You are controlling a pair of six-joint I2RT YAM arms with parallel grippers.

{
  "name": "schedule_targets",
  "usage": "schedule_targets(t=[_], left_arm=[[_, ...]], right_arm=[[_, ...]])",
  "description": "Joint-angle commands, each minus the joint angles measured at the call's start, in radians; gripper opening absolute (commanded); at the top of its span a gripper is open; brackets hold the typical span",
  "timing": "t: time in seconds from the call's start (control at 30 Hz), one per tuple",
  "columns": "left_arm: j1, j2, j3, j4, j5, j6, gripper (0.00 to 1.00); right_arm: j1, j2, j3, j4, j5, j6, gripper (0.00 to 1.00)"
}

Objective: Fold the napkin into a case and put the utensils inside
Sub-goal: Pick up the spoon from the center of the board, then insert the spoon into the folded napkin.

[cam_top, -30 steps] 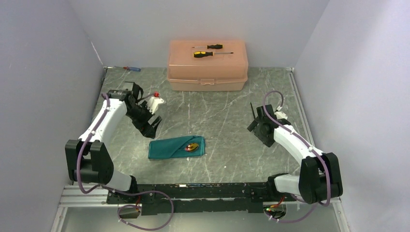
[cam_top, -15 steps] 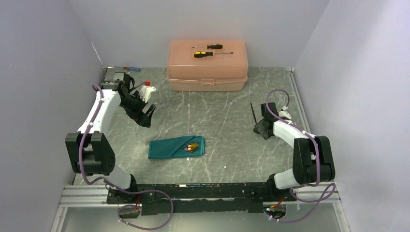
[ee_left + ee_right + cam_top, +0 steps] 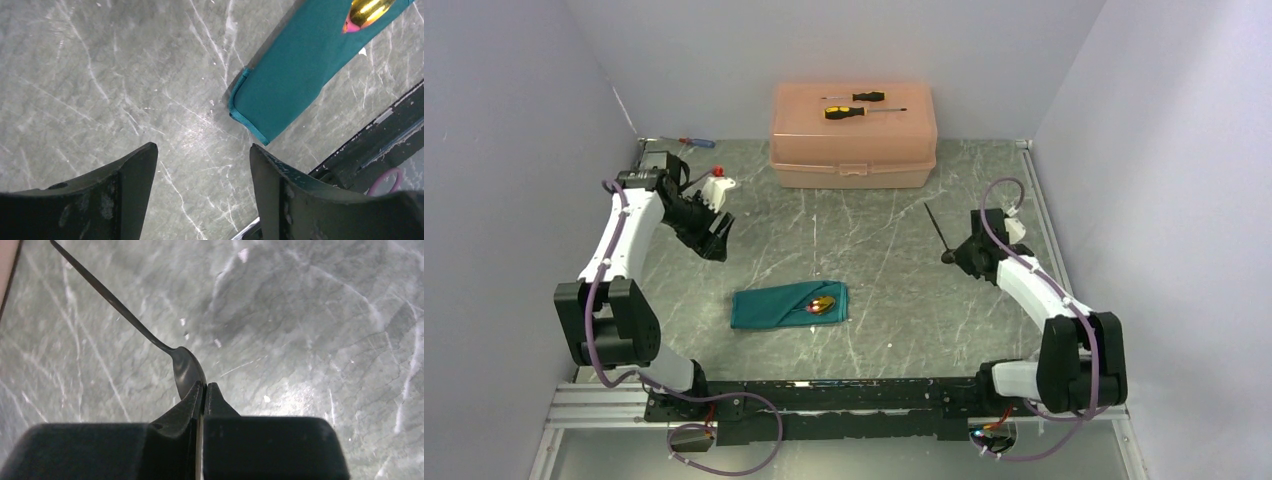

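The teal napkin (image 3: 786, 306) lies folded as a long flat case in the middle of the table, also seen in the left wrist view (image 3: 295, 75). A shiny gold-and-pink utensil end (image 3: 822, 304) pokes out of its right opening (image 3: 367, 10). The black spoon (image 3: 125, 315) lies on the table at the right, handle pointing to the far side (image 3: 934, 225). My right gripper (image 3: 204, 385) is shut on the edge of the spoon's bowl (image 3: 954, 258). Back and to the left of the case, my left gripper (image 3: 714, 238) hangs open and holds nothing (image 3: 202, 150).
A peach plastic box (image 3: 854, 150) stands at the back with two yellow-and-black screwdrivers (image 3: 862, 108) on its lid. A small red-and-blue screwdriver (image 3: 696, 142) lies in the back left corner. Walls close in left, right and behind; a black rail (image 3: 824, 398) runs along the near edge.
My right gripper has closed onto the spoon's bowl, and the spoon now leans further left. The left arm has drawn back and leftward, away from the case, its jaws slightly narrower.
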Motion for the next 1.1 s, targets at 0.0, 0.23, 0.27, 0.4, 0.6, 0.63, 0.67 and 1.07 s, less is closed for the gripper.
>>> schedule_targets(t=[0.0, 0.23, 0.27, 0.4, 0.6, 0.63, 0.67, 1.07], left_arm=[[0.022, 0.000, -0.050, -0.019, 0.053, 0.001, 0.70], [0.072, 0.047, -0.162, -0.023, 0.104, -0.015, 0.56], [0.072, 0.051, -0.179, -0.022, 0.104, -0.013, 0.56], [0.073, 0.049, -0.247, 0.000, 0.115, 0.019, 0.56], [0.069, 0.063, -0.333, 0.049, 0.133, 0.061, 0.53], [0.069, 0.071, -0.339, 0.048, 0.134, 0.073, 0.54], [0.069, 0.077, -0.345, 0.053, 0.134, 0.082, 0.54], [0.029, 0.126, -0.401, 0.165, 0.115, 0.077, 0.43]], right_arm=[[0.061, -0.088, 0.103, -0.097, -0.100, -0.167, 0.00], [0.233, -0.240, 0.105, -0.308, -0.246, -0.336, 0.00], [0.240, -0.270, 0.098, -0.326, -0.277, -0.361, 0.00], [0.252, -0.355, 0.080, -0.360, -0.408, -0.456, 0.00], [0.296, -0.264, 0.154, -0.416, -0.497, -0.547, 0.00], [0.309, -0.256, 0.161, -0.412, -0.500, -0.553, 0.00], [0.324, -0.245, 0.166, -0.412, -0.498, -0.562, 0.00], [0.479, -0.071, 0.289, -0.496, -0.431, -0.624, 0.00]])
